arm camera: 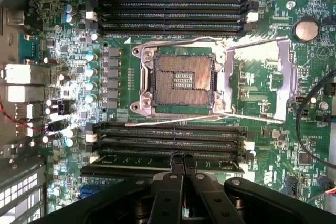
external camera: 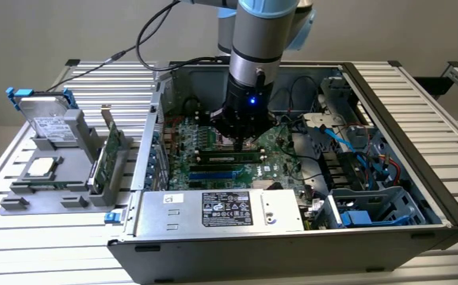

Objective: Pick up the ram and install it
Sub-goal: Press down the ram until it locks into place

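1. Nearest in the exterior view, the power supply (external camera: pixel 229 208) with its white label is seen lying across the front of the open computer case (external camera: pixel 419 178).
2. Just behind it, on the motherboard (external camera: pixel 280 145), the ram (external camera: pixel 230 158) is found lying along one of the nearer memory slots. In the wrist view the ram (arm camera: pixel 131 161) is seen in the slot bank nearest the gripper, beside empty slots. Whether it is latched fully home cannot be told.
3. The gripper (external camera: pixel 240 139) is held directly above the stick, with the arm standing upright over the case. In the wrist view the gripper (arm camera: pixel 182 157) is seen with its two fingers brought together and nothing clamped between them. The tips are set at or just over the ram's upper edge near mid-length, though contact cannot be confirmed.
4. The ram is judged to be light, thin and stiff along its length, but brittle if bent or twisted. Its bare long edges or short ends are judged the best places to take hold, not the chips or the contact edge. Any downward force is best spread evenly so that neither end tilts.
5. Beyond the gripper, the open processor socket (arm camera: pixel 181 80) is seen, and past it a second bank of memory slots (arm camera: pixel 173 11).
6. Well apart, on the exterior view's left, a grey holder (external camera: pixel 46 178) carries a hard drive (external camera: pixel 50 124) and an expansion card (external camera: pixel 110 151).
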`<state>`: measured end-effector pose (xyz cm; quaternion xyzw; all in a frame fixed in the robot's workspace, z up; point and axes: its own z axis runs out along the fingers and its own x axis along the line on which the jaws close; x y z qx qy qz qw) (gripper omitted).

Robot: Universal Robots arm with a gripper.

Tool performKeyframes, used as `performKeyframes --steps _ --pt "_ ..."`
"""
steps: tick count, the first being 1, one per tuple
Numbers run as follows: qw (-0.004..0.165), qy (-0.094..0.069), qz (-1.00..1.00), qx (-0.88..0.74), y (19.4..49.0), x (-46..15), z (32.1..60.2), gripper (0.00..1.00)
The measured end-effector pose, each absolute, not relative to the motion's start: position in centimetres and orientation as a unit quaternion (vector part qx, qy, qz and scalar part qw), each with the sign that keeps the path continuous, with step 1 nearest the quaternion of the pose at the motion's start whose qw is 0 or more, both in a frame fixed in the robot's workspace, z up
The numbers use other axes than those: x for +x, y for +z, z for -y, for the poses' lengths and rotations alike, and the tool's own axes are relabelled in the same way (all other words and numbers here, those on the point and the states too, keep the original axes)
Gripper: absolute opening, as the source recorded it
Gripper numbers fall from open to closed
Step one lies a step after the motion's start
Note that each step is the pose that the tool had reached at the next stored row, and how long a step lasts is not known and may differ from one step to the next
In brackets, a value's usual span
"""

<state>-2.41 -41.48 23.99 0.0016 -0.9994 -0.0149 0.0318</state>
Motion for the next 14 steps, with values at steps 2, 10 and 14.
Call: performKeyframes --steps 2,10,14 --pt "0.032 -0.015 0.999 0.002 24.0 -2.6 41.7 0.10" --pt "0.032 -0.015 0.999 0.002 24.0 -3.8 42.0 0.10" --pt "0.032 -0.015 0.999 0.002 24.0 -3.8 42.0 0.10"
